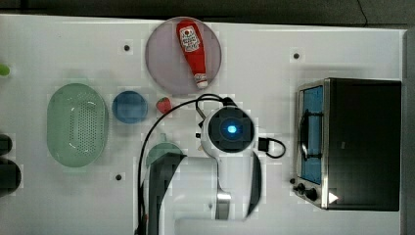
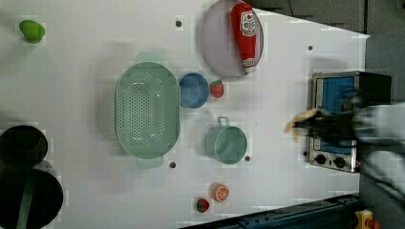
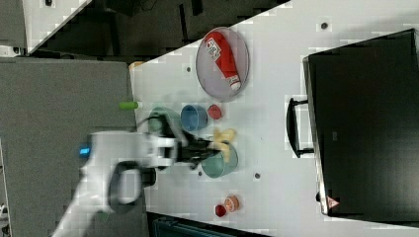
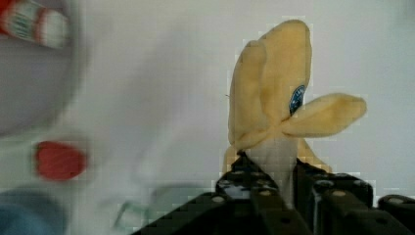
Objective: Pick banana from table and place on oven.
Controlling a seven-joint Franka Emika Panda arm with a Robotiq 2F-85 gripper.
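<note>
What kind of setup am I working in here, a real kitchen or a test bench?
Most likely a lab test bench laid out as a mock kitchen: a white table with small dark holes, a toaster oven, and a ketchup bottle lying on a round plate.

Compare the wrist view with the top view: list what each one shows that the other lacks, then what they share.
Wrist view alone: the banana, peel flaps spread and a small blue sticker on it, held in the black pincer.

Top view alone: the oven at the top view's right, the green colander, and the arm's white wrist housing with its blue light.

Both: the white table, the ketchup bottle, the purple plate, the strawberry and the blue bowl.
</note>
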